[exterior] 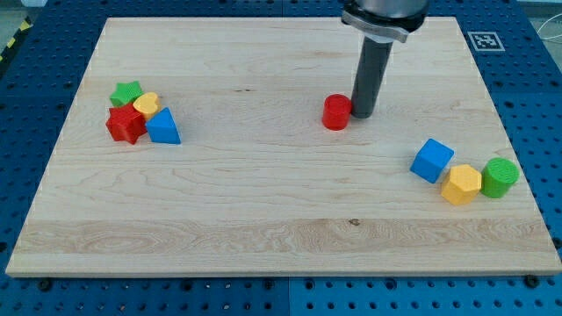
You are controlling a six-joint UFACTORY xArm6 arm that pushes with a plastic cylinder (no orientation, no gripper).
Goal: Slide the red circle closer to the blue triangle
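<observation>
The red circle [335, 112] sits near the middle of the wooden board [263, 202]. The blue triangle [163, 127] lies at the view's left, in a tight cluster with a red star [125, 125], a yellow heart [146, 104] and a green star [126, 91]. My tip [362, 115] is at the end of the dark rod, right against the red circle's right side, touching or nearly touching it. The red circle is far to the right of the blue triangle.
At the view's right stand a blue cube [432, 161], a yellow hexagon [461, 184] and a green cylinder [500, 177], close together. A fiducial marker [484, 40] is at the board's top right corner.
</observation>
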